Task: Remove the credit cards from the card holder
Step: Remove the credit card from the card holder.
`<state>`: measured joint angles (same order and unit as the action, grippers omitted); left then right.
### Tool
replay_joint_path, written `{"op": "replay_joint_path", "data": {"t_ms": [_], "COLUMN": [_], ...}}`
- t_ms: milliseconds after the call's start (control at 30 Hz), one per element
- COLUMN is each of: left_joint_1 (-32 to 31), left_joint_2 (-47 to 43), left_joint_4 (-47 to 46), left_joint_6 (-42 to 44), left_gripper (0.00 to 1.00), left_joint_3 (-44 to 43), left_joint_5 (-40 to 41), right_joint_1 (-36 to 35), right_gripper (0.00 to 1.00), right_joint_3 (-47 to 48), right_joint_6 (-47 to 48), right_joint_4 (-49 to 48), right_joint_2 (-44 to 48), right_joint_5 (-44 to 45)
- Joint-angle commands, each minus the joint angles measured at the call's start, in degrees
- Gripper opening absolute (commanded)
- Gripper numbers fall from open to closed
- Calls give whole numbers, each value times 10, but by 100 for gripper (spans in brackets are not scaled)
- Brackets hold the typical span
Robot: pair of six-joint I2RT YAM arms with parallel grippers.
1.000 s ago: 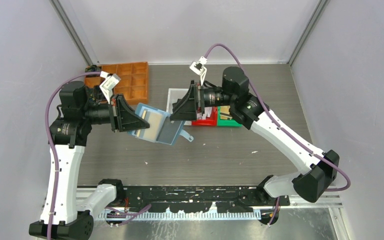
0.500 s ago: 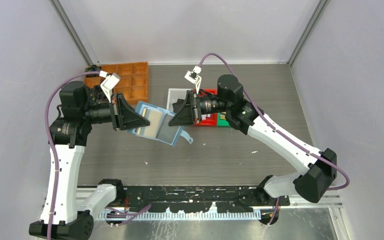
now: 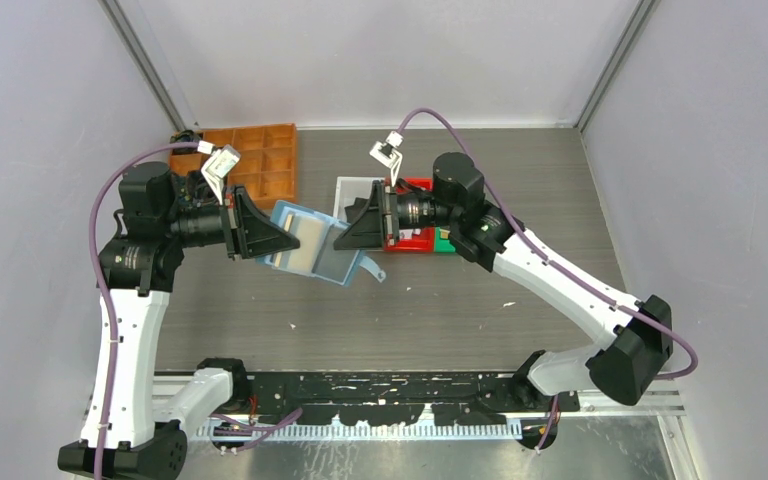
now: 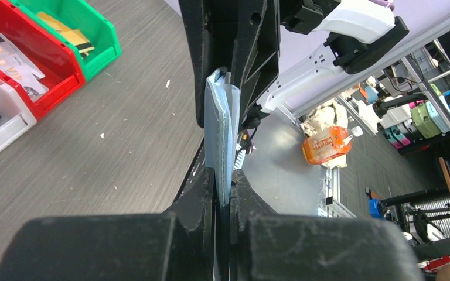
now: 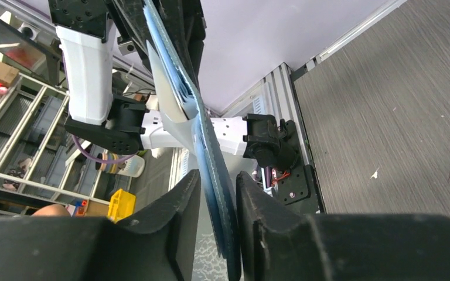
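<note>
while both arms meet above the tabletop (image 3: 440, 300), the green bin (image 4: 102, 55) beyond them holds yellowish cards (image 4: 64, 34) with a dark stripe. the red bin (image 4: 50, 98) touching it holds pale printed cards (image 4: 9, 55). the white bin (image 4: 3, 134) next along shows only something dark. the orange compartment tray (image 3: 260, 160) sits at the far left, its contents too small to tell. the card holder (image 3: 325, 255) hangs in the air between the two arms, spread open. it is teal-blue outside and paler blue inside, with a pale credit card (image 3: 298, 250) in its left half. its long axis runs left to right, sloping slightly nearer toward the right. the left fingers (image 3: 282, 241) are clamped on its left edge. the right fingers (image 3: 345, 234) sit astride its right edge, and i cannot tell whether they press it.
</note>
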<state>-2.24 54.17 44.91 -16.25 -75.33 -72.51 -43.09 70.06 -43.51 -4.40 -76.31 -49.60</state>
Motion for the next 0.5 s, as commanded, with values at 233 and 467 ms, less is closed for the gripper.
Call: {"op": "replay_joint_path", "data": {"t_ms": [233, 467], "left_joint_1": [1, 1], "left_joint_2": [-2, -11], "left_joint_4": [-32, -217], "left_joint_6": [-35, -233], "left_gripper": [0, 0], "left_joint_3": [-20, 21], "left_joint_5": [-19, -68], "right_joint_1": [-4, -3], "right_gripper": [43, 34], "right_joint_3": [-100, -136], "right_joint_6": [-21, -31], "right_joint_4": [-97, -168], "right_joint_2": [115, 153], "right_joint_5": [-3, 2]}}
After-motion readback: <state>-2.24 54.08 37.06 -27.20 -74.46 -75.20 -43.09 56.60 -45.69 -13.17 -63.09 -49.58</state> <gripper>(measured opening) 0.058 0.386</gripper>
